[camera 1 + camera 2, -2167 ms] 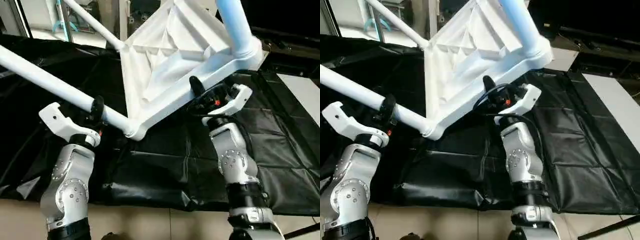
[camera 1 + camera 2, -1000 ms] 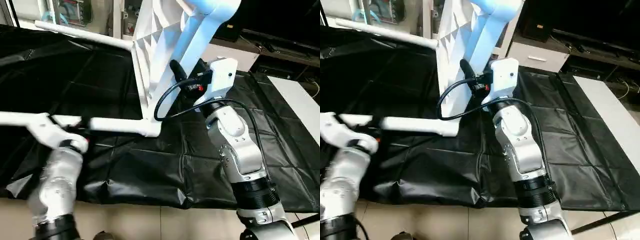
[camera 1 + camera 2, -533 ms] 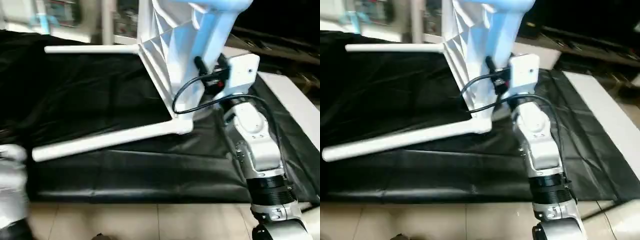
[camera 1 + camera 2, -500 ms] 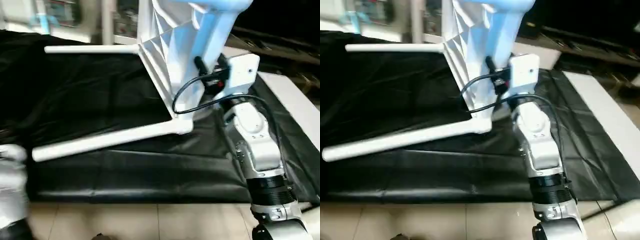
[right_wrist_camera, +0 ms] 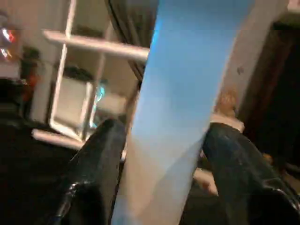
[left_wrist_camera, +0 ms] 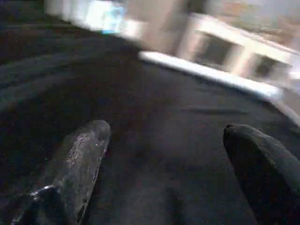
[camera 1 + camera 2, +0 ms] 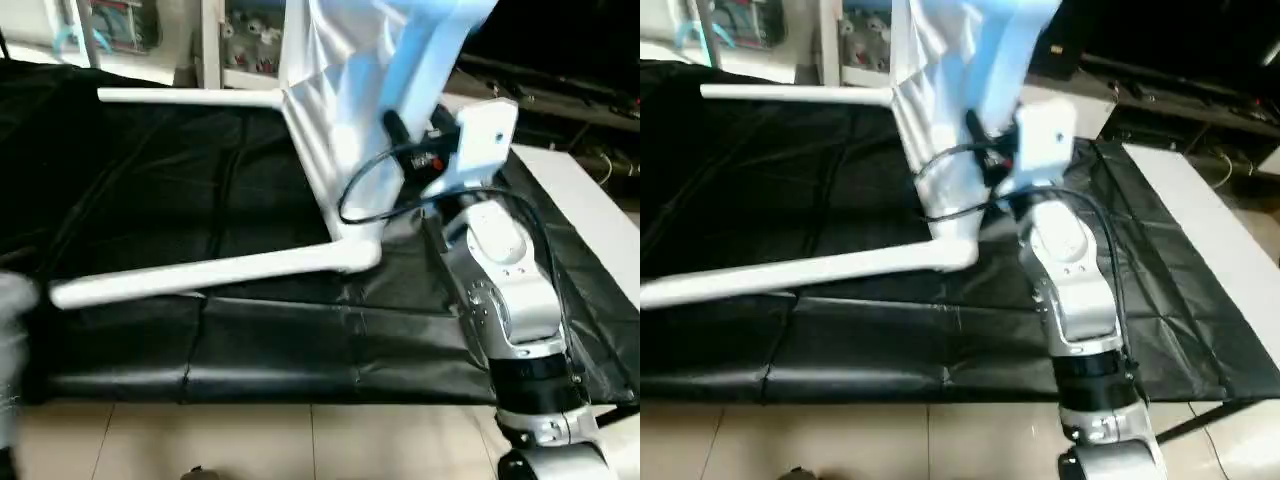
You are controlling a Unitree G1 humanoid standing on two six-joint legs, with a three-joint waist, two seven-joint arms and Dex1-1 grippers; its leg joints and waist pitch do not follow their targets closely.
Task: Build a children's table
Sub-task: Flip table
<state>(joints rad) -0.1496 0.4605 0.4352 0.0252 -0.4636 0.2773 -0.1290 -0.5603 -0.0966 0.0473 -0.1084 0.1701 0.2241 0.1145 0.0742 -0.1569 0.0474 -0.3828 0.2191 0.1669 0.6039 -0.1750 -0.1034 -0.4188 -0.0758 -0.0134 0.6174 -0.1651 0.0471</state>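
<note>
Overhead, the children's table point(image 7: 330, 110) stands tipped on its edge on the black-draped work table point(image 7: 150, 330), so the right gripper point(image 5: 159, 154), fingers clamped on the tabletop's rim, should lower it slowly, while the left gripper point(image 6: 164, 164) hangs spread and empty above the cloth.

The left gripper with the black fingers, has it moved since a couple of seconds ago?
Yes. It was clamped on the long white plastic leg near the socket; now that leg lies free on the black cloth, and the left gripper hangs open over the cloth.
</note>
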